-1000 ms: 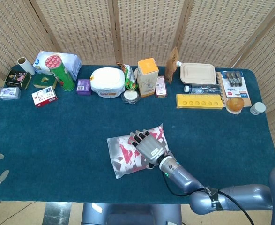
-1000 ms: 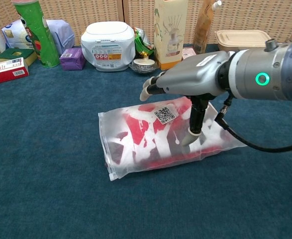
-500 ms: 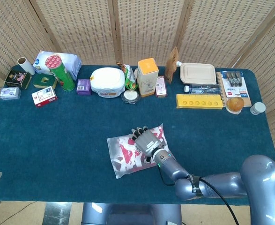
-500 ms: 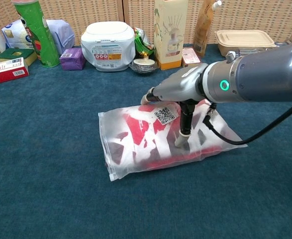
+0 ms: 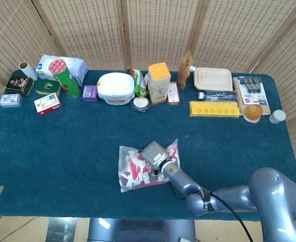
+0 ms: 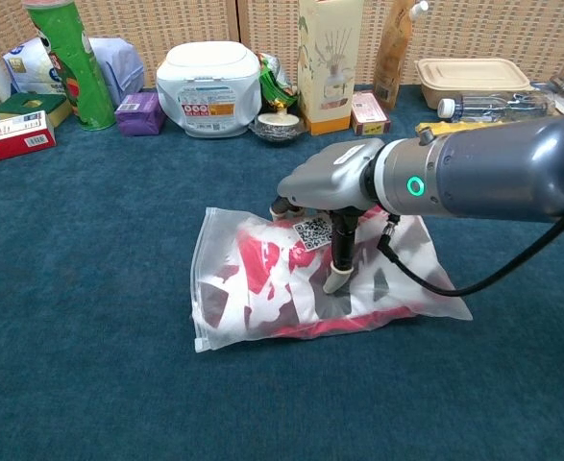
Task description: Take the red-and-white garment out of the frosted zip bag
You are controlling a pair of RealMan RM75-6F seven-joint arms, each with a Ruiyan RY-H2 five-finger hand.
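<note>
A table (image 5: 47,151) with a dark blue cloth carries everything. Near its front middle lies the zip bag (image 6: 262,288). Along the back edge stand a green can (image 5: 67,79), a red box (image 5: 48,104), a white tub (image 5: 116,88), an orange-topped carton (image 5: 159,82), a yellow tray (image 5: 214,109) and a beige lidded box (image 5: 213,79).

You face a counter (image 5: 62,146) covered in dark teal cloth, backed by a folding woven-cane screen (image 5: 158,30) with wooden posts, evenly lit.
</note>
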